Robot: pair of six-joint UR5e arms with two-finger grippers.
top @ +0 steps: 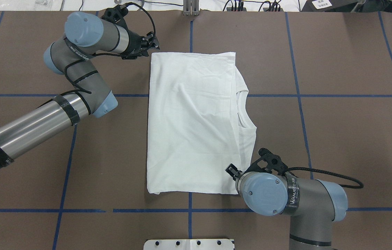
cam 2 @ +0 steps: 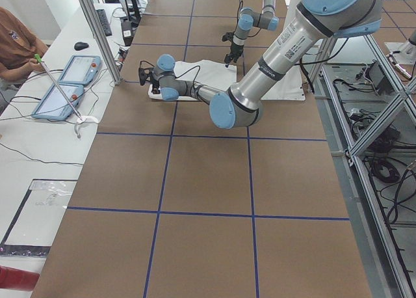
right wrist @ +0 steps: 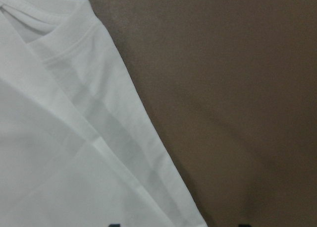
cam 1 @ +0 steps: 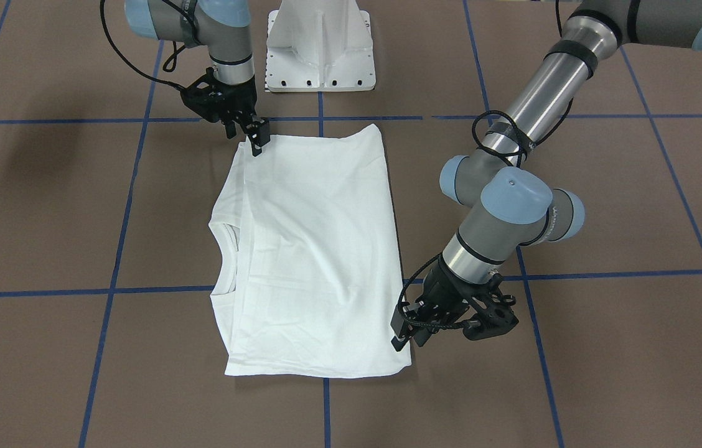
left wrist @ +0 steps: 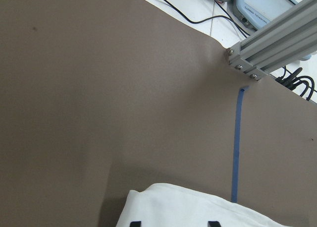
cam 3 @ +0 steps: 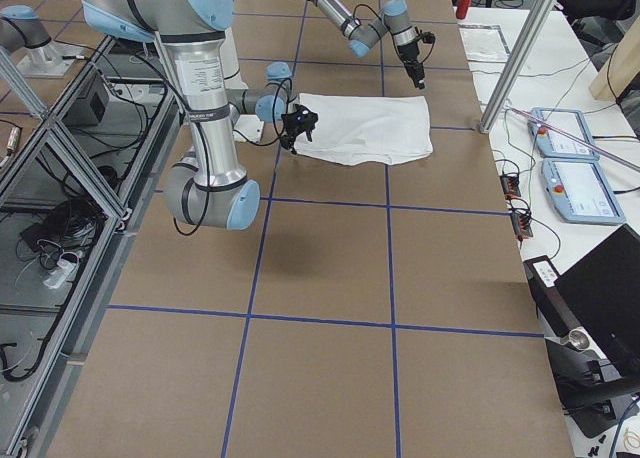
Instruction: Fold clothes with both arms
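The white clothes [cam 1: 313, 249] lie folded into a flat rectangle mid-table, also seen from overhead [top: 192, 121]. The ribbed collar [top: 243, 111] peeks out along the edge on the right arm's side. My left gripper [cam 1: 402, 333] is low at the shirt's far corner [left wrist: 198, 212]; the left wrist view shows its fingertips apart over the cloth, open. My right gripper [cam 1: 256, 138] hangs at the near corner on the collar side [right wrist: 74, 138], its fingertips also wide apart, open. From overhead the left gripper [top: 152, 43] and right gripper [top: 232, 172] sit at opposite corners.
The white metal pedestal [cam 1: 320, 50] stands at the robot's edge of the brown table, which is marked with blue tape lines [cam 1: 108, 292]. An aluminium frame post [left wrist: 272, 43] rises beyond the far edge. A seated person [cam 2: 13, 44] and tablets [cam 2: 65, 83] are at the side bench.
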